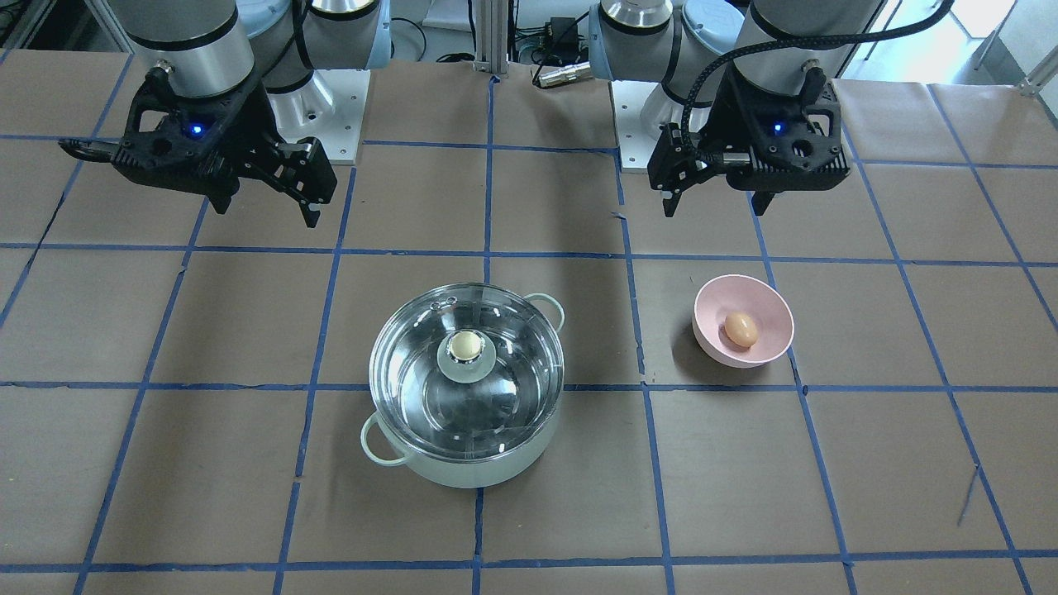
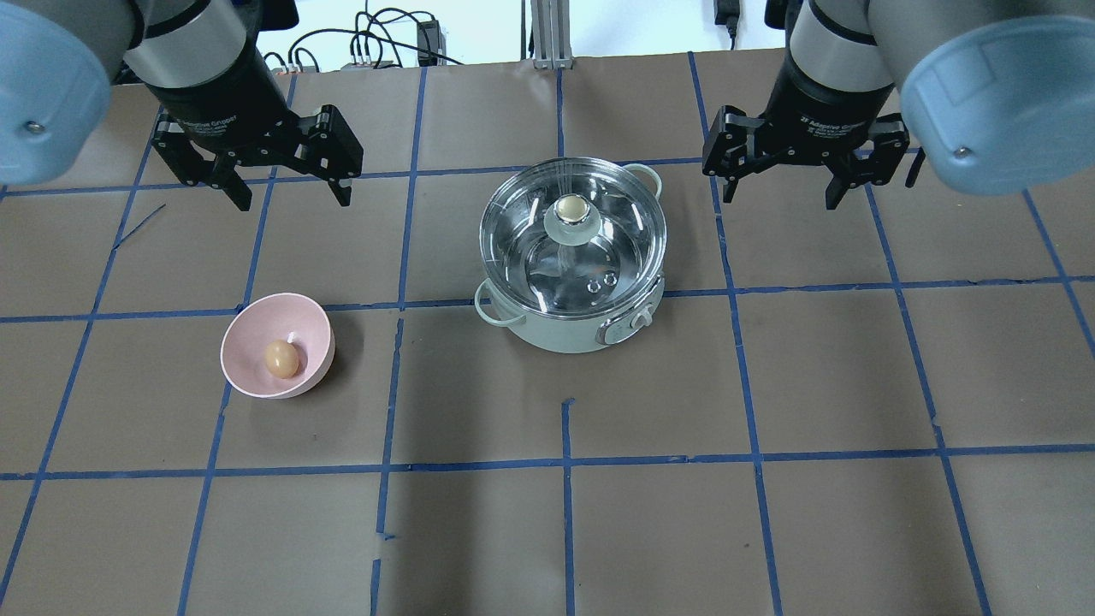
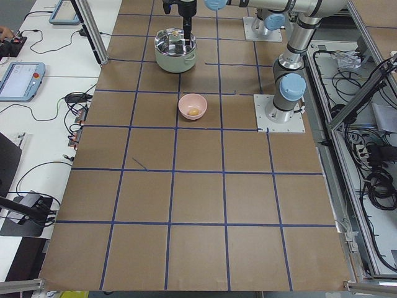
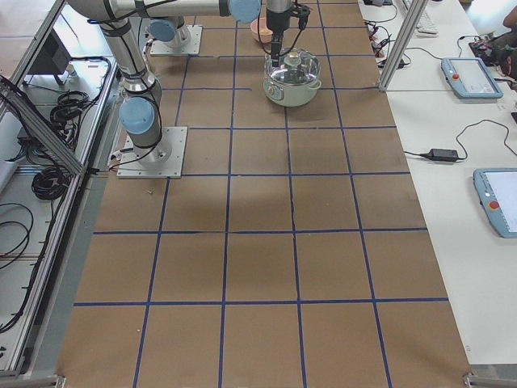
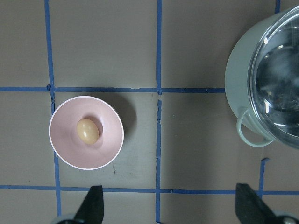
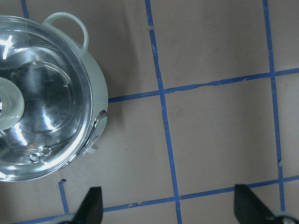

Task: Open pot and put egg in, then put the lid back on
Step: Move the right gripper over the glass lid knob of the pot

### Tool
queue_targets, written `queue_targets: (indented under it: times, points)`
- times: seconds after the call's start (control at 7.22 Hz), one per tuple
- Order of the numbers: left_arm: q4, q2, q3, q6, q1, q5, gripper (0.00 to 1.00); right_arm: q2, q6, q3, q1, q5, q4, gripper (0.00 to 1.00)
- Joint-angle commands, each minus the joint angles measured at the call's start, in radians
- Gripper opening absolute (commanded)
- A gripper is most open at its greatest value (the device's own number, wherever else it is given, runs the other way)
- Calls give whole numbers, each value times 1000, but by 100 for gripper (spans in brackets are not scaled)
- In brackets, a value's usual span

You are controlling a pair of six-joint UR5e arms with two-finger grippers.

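On the pot (image 2: 552, 335), mid-bench, the lid (image 2: 571, 231) sits closed and the egg (image 2: 281, 358) lies in the pink bowl (image 2: 248, 325) off the pot's left side, so nothing is done yet, with the left gripper (image 2: 294, 201) and right gripper (image 2: 781, 198) hovering either side of the pot, both spread wide and empty.

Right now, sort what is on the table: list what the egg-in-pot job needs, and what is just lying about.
Job: pot; lid sitting on it; egg; left pincer and right pincer, both open and empty.

Lying about: pink bowl, which merely holds the egg; blue tape lines.
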Motion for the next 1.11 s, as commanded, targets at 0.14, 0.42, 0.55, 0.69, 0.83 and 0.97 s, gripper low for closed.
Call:
queue_targets:
  times: [0.14, 0.42, 0.55, 0.69, 0.83, 0.97]
  points:
    - [-1, 0, -1, 2, 0, -2, 100, 0, -23, 4, -18, -1, 1, 100]
    - [-1, 2, -1, -1, 0, -2, 100, 5, -9, -7, 7, 2, -6, 100]
    - [-1, 2, -1, -1, 0, -1, 100, 34, 26, -7, 34, 69, -107, 100]
    - [-1, 2, -3, 0, 0, -1, 100, 83, 69, -10, 85, 68, -165, 100]
    - [-1, 2, -3, 0, 0, -2, 100, 144, 175, -21, 151, 66, -237, 100]
    - [-1, 2, -3, 0, 0, -2, 100, 211, 248, -53, 194, 66, -273, 100]
